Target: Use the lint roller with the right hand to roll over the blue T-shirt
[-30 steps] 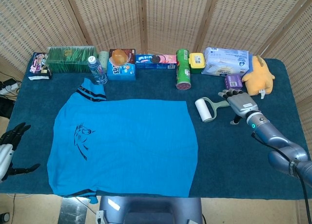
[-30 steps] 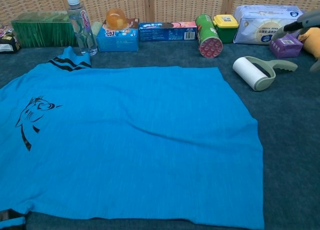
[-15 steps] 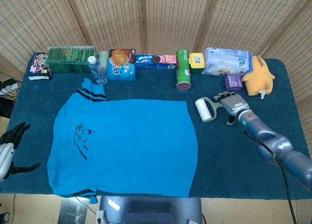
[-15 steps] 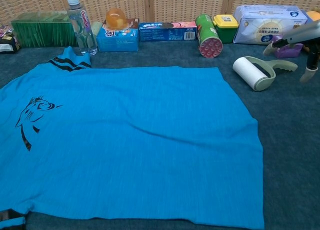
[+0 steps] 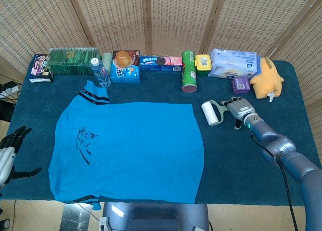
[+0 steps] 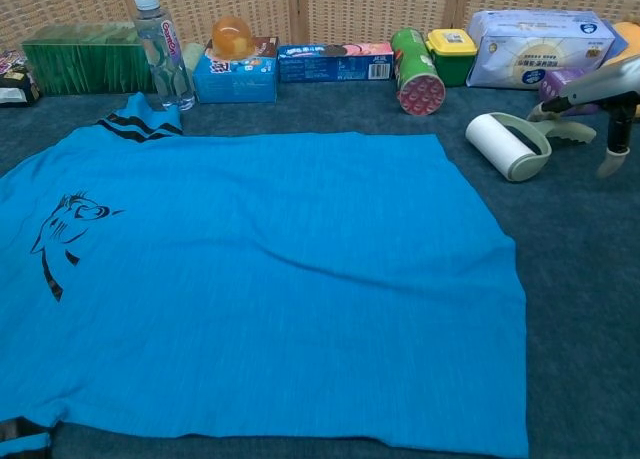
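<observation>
Since the earlier frames the right hand [image 5: 238, 107] has advanced leftward across the cloth to the lint roller [image 5: 211, 112], and now sits over the end of the roller's pale green handle; its fingers [image 6: 556, 105] are spread above the handle and its thumb points down at the cloth beside it; whether any finger actually touches the handle cannot be told from either view, and nothing is gripped. Lint roller lies flat on the dark blue tablecloth [image 5: 241, 160], white roll toward the shirt, handle toward the right hand, just beside the right edge of the blue T-shirt [image 5: 131, 150] but not on it; its position is unchanged. Blue T-shirt lies spread flat at the centre of the table, cat print near its left side, striped sleeve cuff at the upper left. Left hand [image 5: 9, 153] hangs off the left edge of the table, fingers apart, holding nothing. Along the back edge stand a water bottle [image 5: 100, 72], a green canister [image 5: 188, 71] and a yellow plush toy [image 5: 266, 79].
</observation>
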{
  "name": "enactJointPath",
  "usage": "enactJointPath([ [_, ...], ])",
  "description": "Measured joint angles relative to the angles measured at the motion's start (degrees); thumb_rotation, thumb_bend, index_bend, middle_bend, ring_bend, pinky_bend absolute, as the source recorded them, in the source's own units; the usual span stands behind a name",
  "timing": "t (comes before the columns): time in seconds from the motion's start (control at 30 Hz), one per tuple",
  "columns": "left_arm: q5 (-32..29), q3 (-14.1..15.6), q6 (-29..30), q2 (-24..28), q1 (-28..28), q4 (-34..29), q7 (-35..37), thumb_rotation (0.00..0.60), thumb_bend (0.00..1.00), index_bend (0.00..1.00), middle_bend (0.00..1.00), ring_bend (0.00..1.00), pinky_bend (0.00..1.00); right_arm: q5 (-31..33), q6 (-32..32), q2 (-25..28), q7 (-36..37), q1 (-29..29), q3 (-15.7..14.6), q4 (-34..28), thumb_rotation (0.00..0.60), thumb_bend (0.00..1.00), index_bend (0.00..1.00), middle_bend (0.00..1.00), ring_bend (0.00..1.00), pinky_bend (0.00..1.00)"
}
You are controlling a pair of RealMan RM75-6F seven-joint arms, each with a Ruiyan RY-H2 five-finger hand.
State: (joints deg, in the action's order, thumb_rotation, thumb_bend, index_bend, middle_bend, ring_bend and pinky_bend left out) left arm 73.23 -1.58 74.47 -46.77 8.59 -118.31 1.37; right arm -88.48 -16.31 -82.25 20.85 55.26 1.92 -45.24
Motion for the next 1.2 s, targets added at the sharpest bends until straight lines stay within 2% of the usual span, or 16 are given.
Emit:
enactJointPath([
  [0.13,-0.3,-0.4,-0.6,0.2,0.5,0.3,0.3,0.600,0.09,0.00,0.00,0.00,0.02,-1.5,-2.1,-0.5,2.9,-0.2,-2.0,0.8,0.600,0.03,0.23,0.33,0.14,0.10],
  [0.3,-0.6,-0.7,-1.1,0.2,0.8,0.4,0.4,0.600,0.09,0.00,0.00,0.00,0.02,-2.4,-3.6,-1.5,4.1,0.0,-3.4,2.7,0.600,0.13,0.27,0.39,0.17,0.13],
  [0.43,-0.9,-0.9,-1.6,0.1,1.1,0.4,0.2,0.600,0.09,0.00,0.00,0.00,0.02,-2.5,-5.3,-2.6,4.2,-0.2,-4.0,4.7,0.600,0.25,0.31,0.45,0.24,0.19],
  [0.67,-1.5,-1.2,-1.9,0.1,1.6,-0.3,-1.1,0.600,0.09,0.00,0.00,0.00,0.02,-2.1,-7.3,-4.2,3.8,-0.7,-4.5,7.4,0.600,0.45,0.40,0.56,0.29,0.22],
  [0.87,-1.9,-1.4,-2.0,0.1,2.0,-1.1,-2.2,0.600,0.09,0.00,0.00,0.00,0.02,-1.6,-8.3,-4.4,4.2,-1.1,-4.8,7.7,0.600,0.58,0.40,0.55,0.29,0.23],
  [1.0,-2.0,-1.4,-2.1,0.0,2.1,-1.4,-2.7,0.600,0.09,0.00,0.00,0.00,0.02,-1.7,-8.7,-4.0,4.5,-1.1,-5.1,7.2,0.600,0.75,0.40,0.53,0.29,0.25],
  [1.03,-2.0,-1.4,-2.1,0.0,2.1,-1.5,-2.8,0.600,0.09,0.00,0.00,0.00,0.02,-1.7,-8.8,-3.8,4.5,-1.1,-5.2,7.0,0.600,0.82,0.39,0.52,0.29,0.29],
  [1.1,-2.0,-1.4,-2.1,-0.1,2.2,-1.6,-2.9,0.600,0.09,0.00,0.00,0.00,0.02,-1.8,-8.8,-3.5,4.5,-1.0,-5.4,6.6,0.600,0.89,0.37,0.49,0.29,0.36],
  [1.2,-2.0,-1.4,-2.1,-0.2,2.2,-1.7,-3.0,0.600,0.09,0.00,0.00,0.00,0.02,-2.0,-9.0,-2.9,4.2,-0.8,-5.7,5.6,0.600,0.89,0.30,0.42,0.28,0.45],
])
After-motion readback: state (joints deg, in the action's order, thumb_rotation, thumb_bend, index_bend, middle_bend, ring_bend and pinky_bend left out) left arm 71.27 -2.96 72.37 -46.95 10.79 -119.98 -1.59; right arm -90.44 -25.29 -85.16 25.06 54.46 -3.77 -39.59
